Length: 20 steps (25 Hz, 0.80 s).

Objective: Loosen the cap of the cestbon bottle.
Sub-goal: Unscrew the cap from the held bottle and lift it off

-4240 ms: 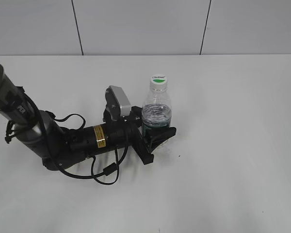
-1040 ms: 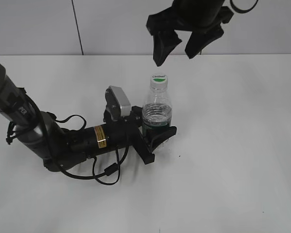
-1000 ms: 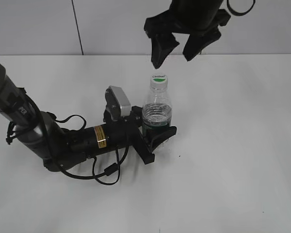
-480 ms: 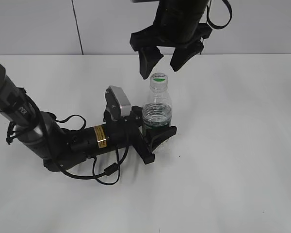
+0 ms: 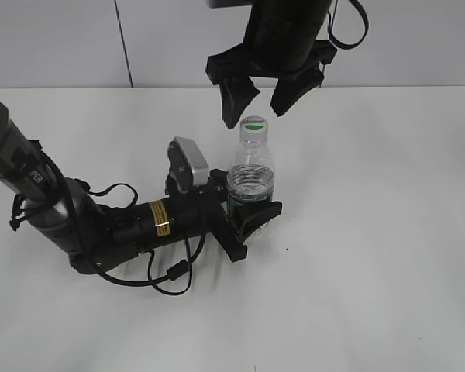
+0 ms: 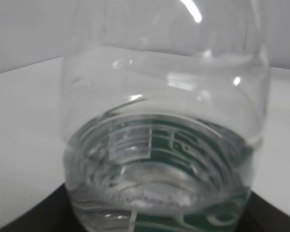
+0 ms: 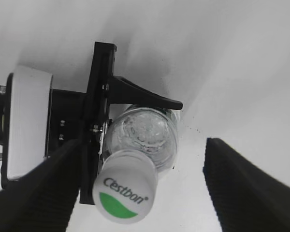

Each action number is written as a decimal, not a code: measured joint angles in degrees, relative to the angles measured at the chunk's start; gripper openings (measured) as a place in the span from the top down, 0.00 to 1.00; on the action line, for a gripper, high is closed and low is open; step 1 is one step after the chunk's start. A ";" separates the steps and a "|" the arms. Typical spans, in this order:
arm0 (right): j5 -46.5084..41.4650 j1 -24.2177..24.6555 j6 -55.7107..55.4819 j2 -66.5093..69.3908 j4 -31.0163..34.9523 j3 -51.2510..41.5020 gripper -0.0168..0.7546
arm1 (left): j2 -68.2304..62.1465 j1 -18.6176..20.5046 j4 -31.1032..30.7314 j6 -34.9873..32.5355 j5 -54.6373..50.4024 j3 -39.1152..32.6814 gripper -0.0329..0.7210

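Note:
The cestbon bottle (image 5: 250, 180) stands upright on the white table, clear with a dark green label band. Its white cap (image 5: 253, 125) with a green mark is on top. My left gripper (image 5: 252, 217) is shut on the bottle's lower body. The bottle fills the left wrist view (image 6: 159, 145). My right gripper (image 5: 257, 105) hangs open just above the cap, fingers to either side, not touching it. In the right wrist view the cap (image 7: 125, 192) lies between the open fingers (image 7: 135, 186), nearer the left one, with the bottle (image 7: 145, 135) below.
The left arm (image 5: 77, 217) lies low across the table's left side with a loose black cable (image 5: 167, 271) beside it. The white table (image 5: 372, 232) extends to the right and front. A tiled wall (image 5: 139, 39) stands behind.
The right gripper came in from the upper right and dropped down and left to just above the cap. The bottle and left gripper have not moved.

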<state>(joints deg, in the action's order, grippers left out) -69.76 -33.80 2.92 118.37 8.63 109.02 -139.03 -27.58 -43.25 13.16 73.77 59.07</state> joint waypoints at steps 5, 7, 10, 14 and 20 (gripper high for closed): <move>0.00 0.00 0.00 -0.70 0.00 -0.05 0.21 | 0.00 0.00 0.00 0.00 0.00 0.00 0.42; 0.00 -0.06 0.00 -1.32 0.06 -0.05 0.21 | 0.00 0.00 0.00 0.00 0.00 0.00 0.42; 0.00 -0.27 0.00 -1.79 1.43 -0.05 0.21 | 0.00 0.00 0.05 0.00 0.00 0.00 0.42; 0.00 -0.70 0.00 -2.01 1.76 -2.04 0.21 | 0.00 0.00 0.05 0.00 -0.05 0.00 0.42; -0.11 -0.76 0.00 -2.08 1.70 -4.05 0.21 | 0.00 0.00 0.05 0.00 -0.05 0.00 0.42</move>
<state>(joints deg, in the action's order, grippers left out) -69.87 -34.56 2.92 116.29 10.33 104.96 -139.03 -27.58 -43.20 13.16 73.71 59.07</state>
